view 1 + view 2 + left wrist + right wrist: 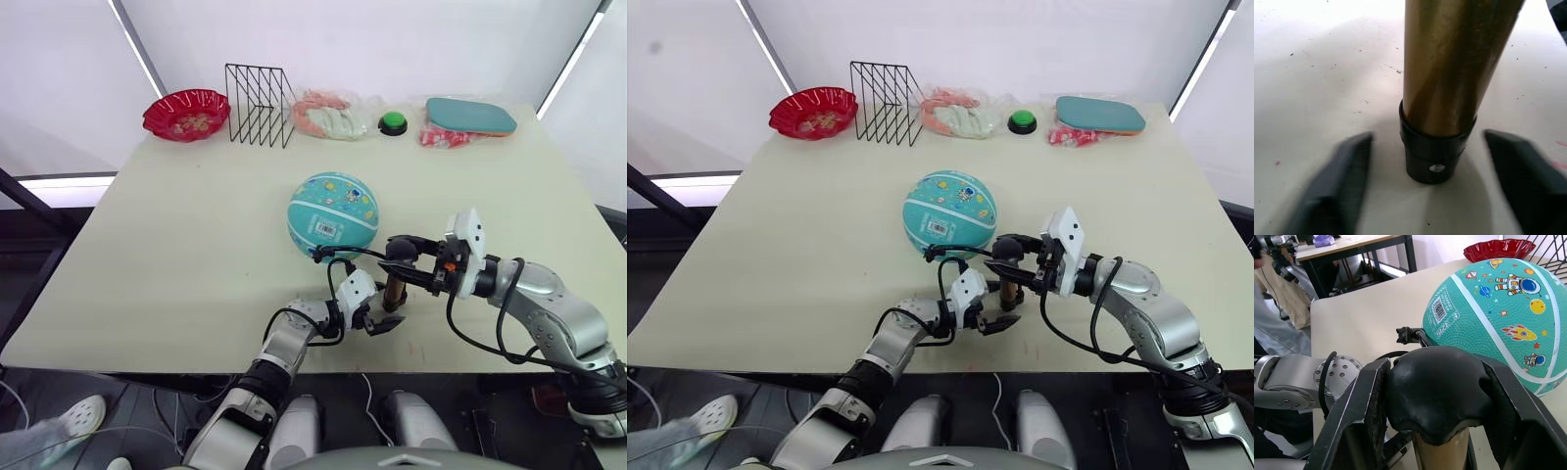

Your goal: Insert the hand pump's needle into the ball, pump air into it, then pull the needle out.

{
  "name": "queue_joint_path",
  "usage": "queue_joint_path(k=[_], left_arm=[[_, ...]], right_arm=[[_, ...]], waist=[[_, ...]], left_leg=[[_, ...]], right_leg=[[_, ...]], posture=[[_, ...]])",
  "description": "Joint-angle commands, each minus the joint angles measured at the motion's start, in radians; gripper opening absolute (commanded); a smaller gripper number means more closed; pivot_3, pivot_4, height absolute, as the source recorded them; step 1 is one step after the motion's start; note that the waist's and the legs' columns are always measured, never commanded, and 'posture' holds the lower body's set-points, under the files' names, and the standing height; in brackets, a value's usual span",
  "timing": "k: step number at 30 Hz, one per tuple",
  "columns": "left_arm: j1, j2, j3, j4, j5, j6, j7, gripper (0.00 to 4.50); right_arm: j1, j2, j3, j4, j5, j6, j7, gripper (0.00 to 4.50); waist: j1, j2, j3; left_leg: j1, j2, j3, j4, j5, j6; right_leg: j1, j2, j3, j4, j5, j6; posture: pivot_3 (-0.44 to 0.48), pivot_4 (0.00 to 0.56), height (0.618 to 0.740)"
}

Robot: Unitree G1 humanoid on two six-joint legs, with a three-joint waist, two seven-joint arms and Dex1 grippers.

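1. Hand pump [394, 291] stands upright on the table [176, 255] near its front edge; left gripper [377, 315] wide open, fingers either side of the pump's base, not touching.
2. Right gripper [1437, 396] clamped on the pump's black top cap.
3. Ball [333, 215] just behind, hose needle [1406, 335] at its side.

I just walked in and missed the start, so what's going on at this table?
The robot is working a hand pump that stands upright on the table near its front edge. The right gripper is closed on the pump's black top cap, while the left gripper sits at the pump's base with jaws open on either side, not touching it. The pump's thin hose runs to the teal ball just behind; whether the needle is in cannot be told.
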Motion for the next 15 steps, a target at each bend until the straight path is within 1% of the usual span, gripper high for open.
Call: queue_joint_path(k=[1, 6, 10, 13, 15], left_arm=[[0.012, 0.014, 0.001, -0.063, -0.023, 0.011, -0.020, 4.27], [0.030, 0.054, 0.003, -0.144, -0.059, 0.058, -0.076, 4.27], [0.058, 0.114, 0.005, -0.230, -0.095, 0.092, -0.139, 4.27], [0.066, 0.133, 0.010, -0.269, -0.114, 0.114, -0.150, 4.27], [0.085, 0.167, 0.017, -0.329, -0.136, 0.137, -0.171, 4.27]], right_arm=[[0.068, -0.036, 0.041, 0.068, -0.076, 0.066, -0.016, 2.03], [0.049, -0.050, 0.014, 0.053, -0.067, 0.065, -0.013, 2.03], [0.013, -0.097, -0.004, -0.009, -0.054, 0.086, 0.003, 2.03], [-0.013, -0.110, -0.019, -0.044, -0.025, 0.116, 0.003, 2.03], [-0.046, -0.152, -0.030, -0.102, 0.002, 0.156, 0.027, 2.03]], waist=[[0.000, 0.000, 0.000], [0.003, 0.000, 0.004], [0.004, 0.004, 0.010], [0.005, 0.006, 0.012], [0.006, 0.008, 0.014]], left_leg=[[0.000, 0.000, 0.000, 0.000, 0.000, 0.000], [-0.001, -0.001, -0.001, 0.000, 0.000, 0.000], [-0.003, -0.001, -0.001, 0.001, 0.000, 0.000], [-0.006, -0.001, -0.003, 0.003, 0.000, 0.000], [-0.012, -0.001, -0.004, 0.005, 0.000, 0.000]], right_leg=[[0.000, 0.000, 0.000, 0.000, 0.000, 0.000], [0.000, -0.001, 0.000, 0.000, 0.000, 0.000], [-0.001, -0.001, -0.001, 0.000, 0.000, 0.000], [-0.003, -0.001, -0.002, 0.000, 0.000, 0.000], [-0.007, -0.001, -0.003, 0.000, 0.002, 0.002]], posture=[[0.000, 0.150, 0.740], [0.000, 0.150, 0.740], [0.000, 0.150, 0.740], [0.000, 0.150, 0.740], [0.000, 0.150, 0.740]])
